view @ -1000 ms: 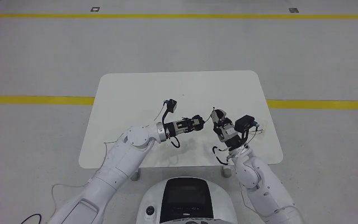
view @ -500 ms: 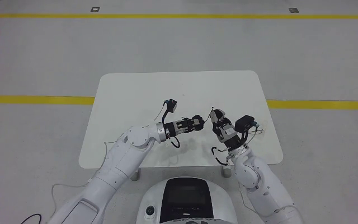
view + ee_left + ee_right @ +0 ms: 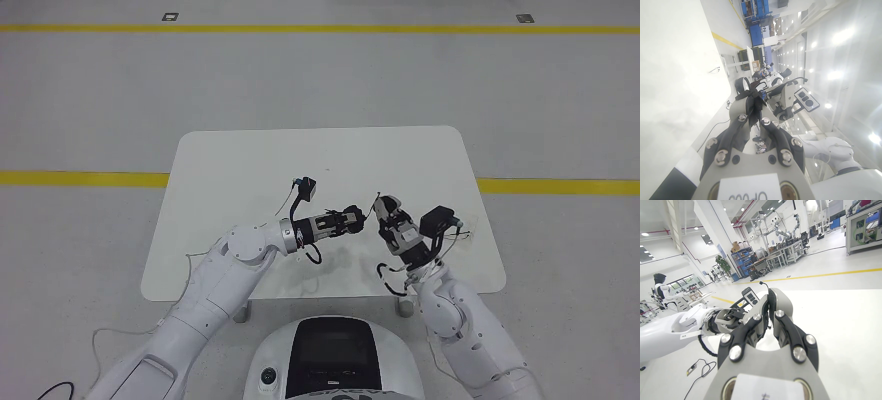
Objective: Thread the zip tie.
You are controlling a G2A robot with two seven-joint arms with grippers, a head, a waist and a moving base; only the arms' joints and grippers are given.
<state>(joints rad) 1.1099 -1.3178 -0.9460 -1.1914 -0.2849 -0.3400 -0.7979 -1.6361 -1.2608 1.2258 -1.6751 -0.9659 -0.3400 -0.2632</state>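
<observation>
Holding the tie (image 3: 761,282) in its closed fingers, the right gripper (image 3: 770,298) hangs above the table (image 3: 250,190). The left gripper (image 3: 753,103) is closed, contents unclear. Risk: misaligned tips could miss the head, and a slack pinch could drop the tie.

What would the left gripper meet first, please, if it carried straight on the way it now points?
Probably the right gripper: in the top view the left gripper points at it across a small gap, both shut on the zip tie. Their heights may differ.
</observation>
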